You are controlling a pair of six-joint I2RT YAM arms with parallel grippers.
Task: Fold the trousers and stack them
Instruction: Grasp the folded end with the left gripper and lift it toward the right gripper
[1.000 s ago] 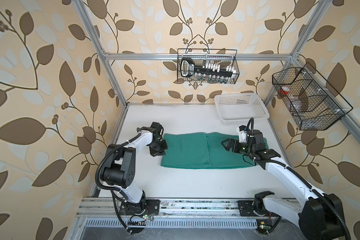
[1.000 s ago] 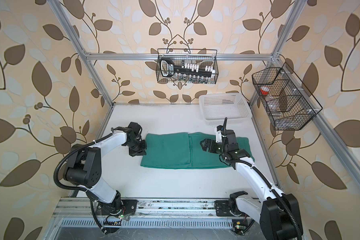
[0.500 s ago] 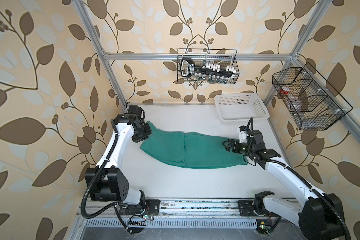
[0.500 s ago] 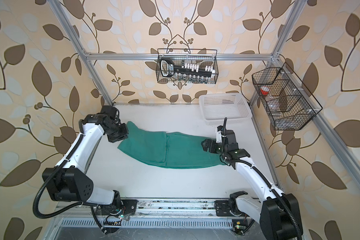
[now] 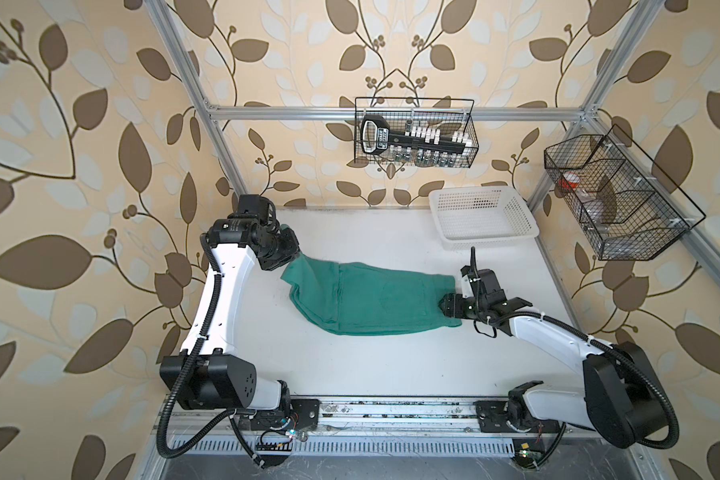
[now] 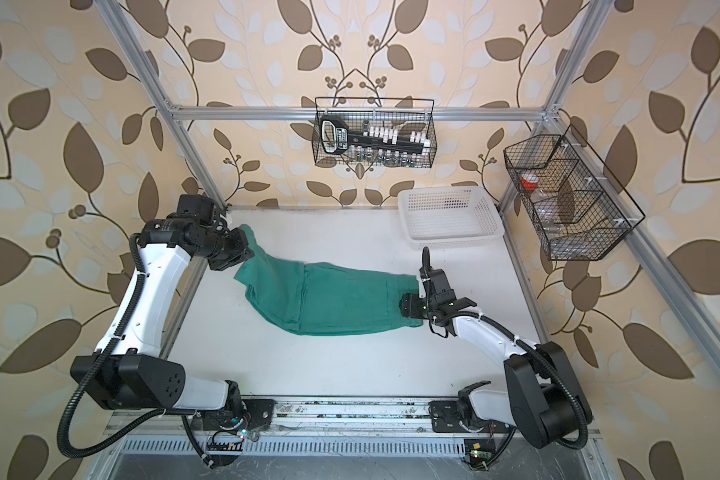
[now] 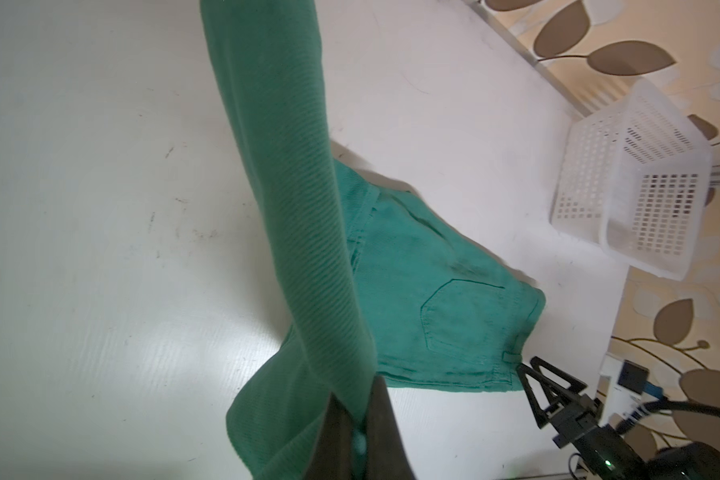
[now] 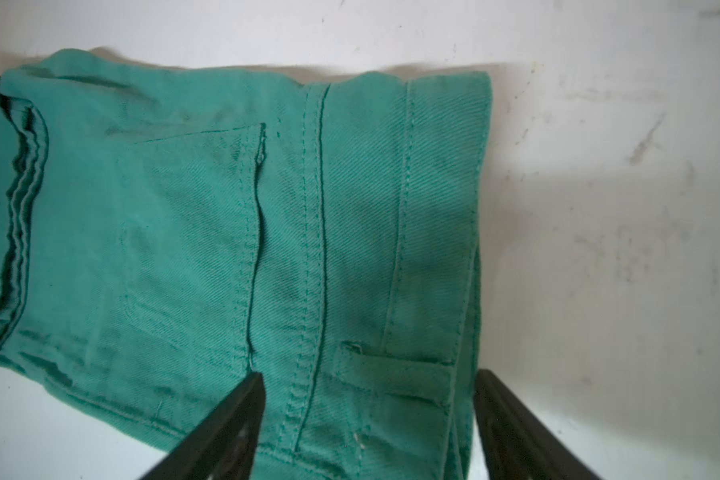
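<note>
**Figure. Trousers drawn up by the left arm.** The trousers (image 5: 371, 299) lie across the middle of the counter (image 5: 391, 365), running from 10 o'clock to 3 o'clock. The white basket (image 5: 491, 243) stands apart at 1 o'clock.

The left gripper (image 5: 289, 262) has its fingers (image 7: 381, 415) clamped tight on the leg end. It holds that end raised off the counter at 10 o'clock, and the left wrist view shows the cloth hanging away from the grip in a steep band.

The right gripper (image 5: 445, 305) sits at the 3 o'clock end. Its fingers (image 8: 233, 415) stand apart on either side of the waistband (image 8: 437, 208), just beside a belt loop (image 8: 395, 370), and they have not yet pinched anything.

*Change.* A second ago the garment lay as a flat, squared rectangle, with the left gripper low at its 9 o'clock edge. That edge has since been lifted and pulled outward, so the shape is now skewed. The right fingers have also begun to narrow.

*Reading.* The cloth is probably being stretched for a fresh fold. If so, the waistband needs to be secured before the pull drags it further, and stacking is still some way off.
</note>
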